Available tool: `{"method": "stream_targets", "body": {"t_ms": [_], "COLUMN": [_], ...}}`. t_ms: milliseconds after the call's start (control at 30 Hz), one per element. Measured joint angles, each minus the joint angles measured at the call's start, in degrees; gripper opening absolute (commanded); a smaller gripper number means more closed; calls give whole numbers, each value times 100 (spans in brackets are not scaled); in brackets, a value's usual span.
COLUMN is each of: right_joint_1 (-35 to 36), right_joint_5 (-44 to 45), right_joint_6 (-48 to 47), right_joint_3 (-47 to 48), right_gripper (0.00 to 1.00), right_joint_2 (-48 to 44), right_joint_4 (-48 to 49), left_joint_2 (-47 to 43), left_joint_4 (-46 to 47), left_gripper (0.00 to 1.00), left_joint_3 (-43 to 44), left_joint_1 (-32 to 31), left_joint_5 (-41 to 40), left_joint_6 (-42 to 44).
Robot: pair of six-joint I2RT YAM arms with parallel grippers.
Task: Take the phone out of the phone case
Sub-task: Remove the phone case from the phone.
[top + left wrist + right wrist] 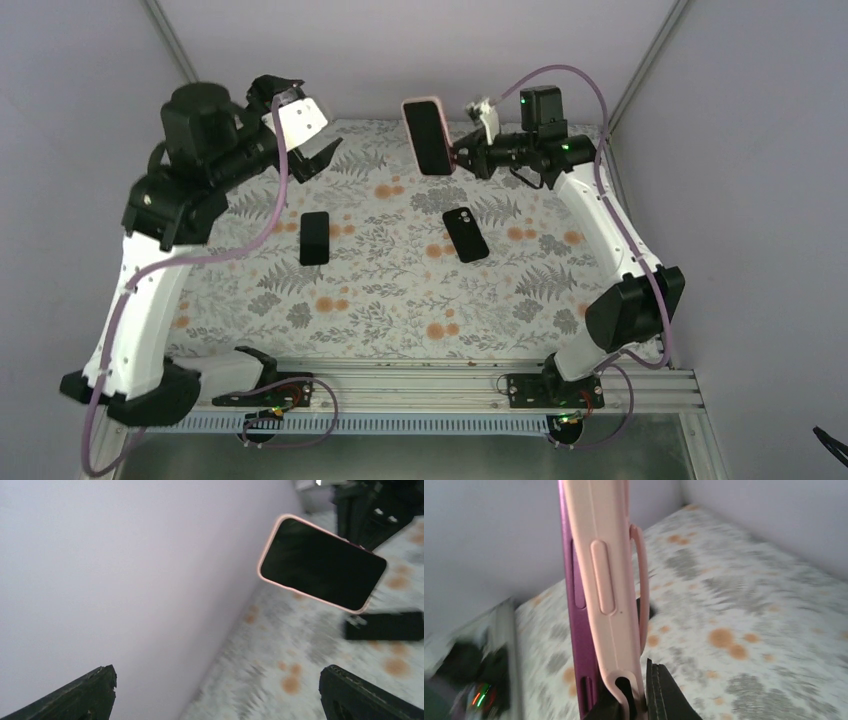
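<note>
A phone in a pink case [428, 137] hangs in the air over the back of the table, dark screen facing the left arm. My right gripper [458, 155] is shut on its lower end. In the right wrist view the pink case [606, 580] stands edge-on between my jaws [636, 700], with the purple phone edge [576, 620] showing along its left side. My left gripper [318, 135] is open and empty, raised at the back left, well apart from the phone. In the left wrist view the cased phone [322, 564] is far ahead, beyond my open gripper [217, 680].
Two black phone-shaped items lie flat on the flowered cloth: one left of centre [314, 237], one right of centre [466, 233] with camera lenses up, also visible in the left wrist view [385, 626]. Grey walls close the back and both sides.
</note>
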Motion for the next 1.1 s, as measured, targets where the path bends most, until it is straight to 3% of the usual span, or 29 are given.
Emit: {"method": "stream_targets", "body": {"t_ms": [167, 300, 400, 733, 1100], "right_joint_1": [-11, 35, 90, 485, 549], "right_joint_5": [1635, 2581, 2966, 3386, 3370], "right_joint_6": [2090, 3032, 3405, 3762, 3829], "right_joint_3": [271, 1751, 2269, 2186, 2131], "right_gripper": [3, 3, 3, 3, 3], "right_joint_2": [81, 946, 1384, 1718, 1716], "right_joint_4": [1187, 1351, 1482, 1255, 1296], "left_joint_2": [-955, -326, 400, 1530, 2000], "left_joint_4": [2903, 4498, 5311, 6520, 6603], "left_gripper": [99, 99, 100, 100, 100], "left_joint_3": [-2463, -3252, -3630, -3150, -2881], "left_joint_1": [-343, -1027, -1429, -1561, -1563], "left_joint_5": [-1051, -1805, -2170, -2356, -2371], "left_joint_6": [-122, -48, 13, -365, -555]}}
